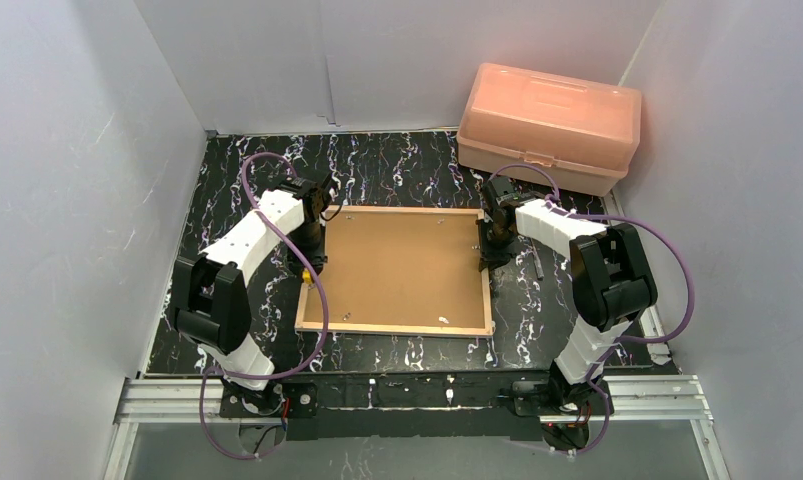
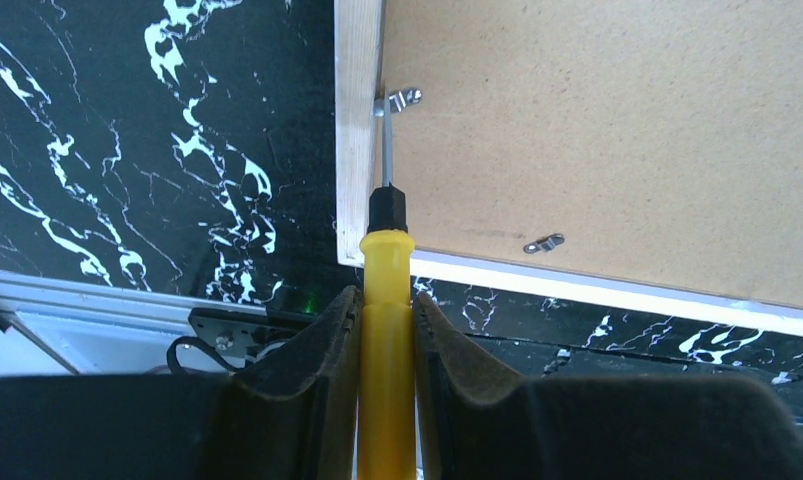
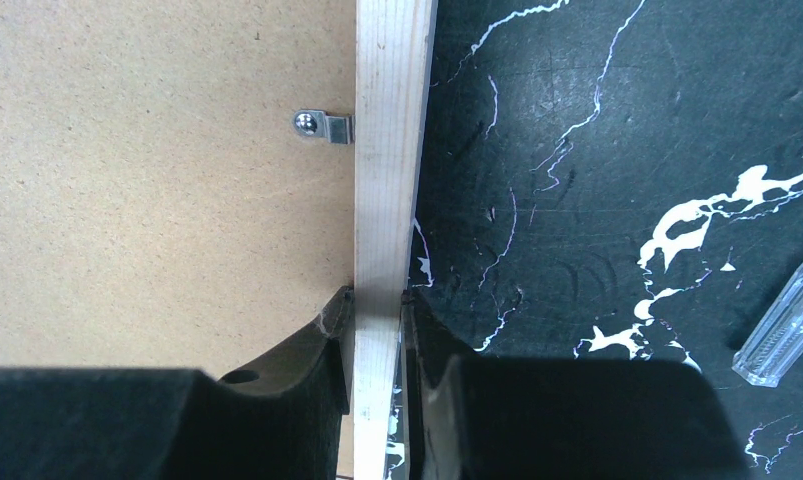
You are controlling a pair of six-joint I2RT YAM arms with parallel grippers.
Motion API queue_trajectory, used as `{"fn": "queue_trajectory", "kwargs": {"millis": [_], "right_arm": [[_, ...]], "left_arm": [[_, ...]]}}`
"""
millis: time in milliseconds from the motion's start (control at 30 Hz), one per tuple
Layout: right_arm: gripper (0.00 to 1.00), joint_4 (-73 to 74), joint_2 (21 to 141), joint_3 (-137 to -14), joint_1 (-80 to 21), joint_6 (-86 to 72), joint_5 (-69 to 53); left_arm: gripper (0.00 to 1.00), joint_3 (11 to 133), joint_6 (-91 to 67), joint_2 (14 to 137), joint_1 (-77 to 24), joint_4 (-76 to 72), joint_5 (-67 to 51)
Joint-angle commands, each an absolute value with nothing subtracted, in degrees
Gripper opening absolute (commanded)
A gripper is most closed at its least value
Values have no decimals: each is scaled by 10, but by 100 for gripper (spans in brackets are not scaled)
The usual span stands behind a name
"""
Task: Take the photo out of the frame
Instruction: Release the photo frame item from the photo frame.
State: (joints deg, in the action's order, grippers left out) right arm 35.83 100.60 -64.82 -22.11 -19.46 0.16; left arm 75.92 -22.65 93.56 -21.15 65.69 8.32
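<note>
Lying face-down on the black marbled table (image 1: 397, 165), the frame (image 1: 392, 329) sat between your two arms, light wood edges up, brown backing board (image 1: 402, 265) filling the opening. The photo was hidden under that board; no view showed any of it. Your left gripper (image 2: 387, 310) was clamped on a yellow screwdriver (image 2: 386, 270), the handle's end cut off by the picture edge. Its shaft tip met a small metal clip (image 2: 402, 98) at the frame's left rail; whether it sat in the screw head was too small to tell. A second clip (image 2: 543, 243) lay near the lower rail. Your right gripper (image 3: 377, 300) pinched the right wood rail, one finger on the board side, one on the table side. A third clip (image 3: 322, 126) sat further along that rail. A clear plastic piece (image 3: 785, 320) lay on the table, cut off, hard to identify. The pink box (image 1: 549, 125) stood back right, apart from the frame.
</note>
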Motion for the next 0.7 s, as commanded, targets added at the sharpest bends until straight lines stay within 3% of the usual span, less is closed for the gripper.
{"fn": "queue_trajectory", "kwargs": {"millis": [0,667], "right_arm": [[9,365,1008,-665,-219,-189,19],[8,364,1009,-665,-218,-191,19]], "left_arm": [[0,776,-230,936,-210,707,74],[0,827,-210,953,-208,712,63]]}}
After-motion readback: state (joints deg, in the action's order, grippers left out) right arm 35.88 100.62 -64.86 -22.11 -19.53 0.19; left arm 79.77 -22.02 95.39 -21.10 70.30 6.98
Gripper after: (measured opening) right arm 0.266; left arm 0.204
